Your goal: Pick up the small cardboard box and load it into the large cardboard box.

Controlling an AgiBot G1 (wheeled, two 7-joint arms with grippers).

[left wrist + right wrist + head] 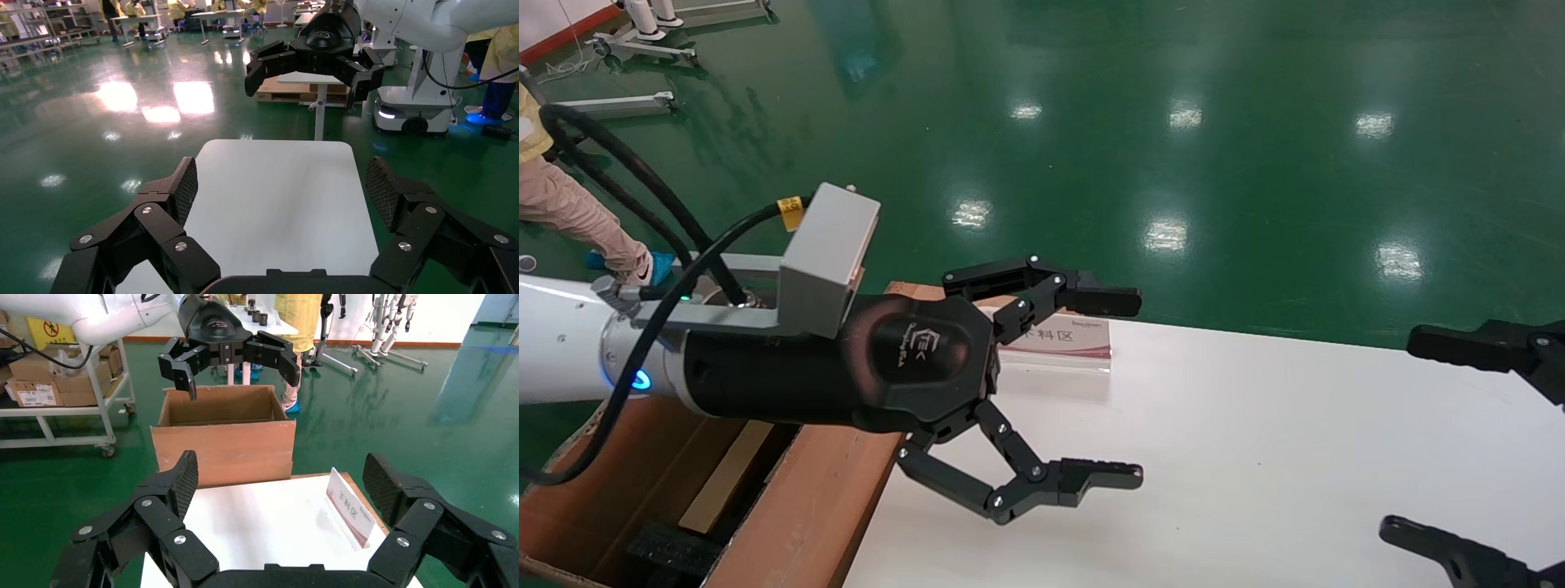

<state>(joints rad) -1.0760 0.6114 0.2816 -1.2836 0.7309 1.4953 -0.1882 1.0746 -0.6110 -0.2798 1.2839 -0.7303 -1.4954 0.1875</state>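
While the large cardboard box (789, 498) stands open beside the desk (1254, 457) on the robot's left | small cardboard box: can't be made out in any view, so its direction can't be judged | left gripper (1120, 388) spread empty at the box-side desk edge, nearer the large box | right gripper (1418, 437) spread empty opposite

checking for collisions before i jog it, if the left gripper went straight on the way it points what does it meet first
Probably nothing close: the left gripper, open, points along above the white table. The first thing in line looks like the right gripper, open at the far end, though depth is unclear.
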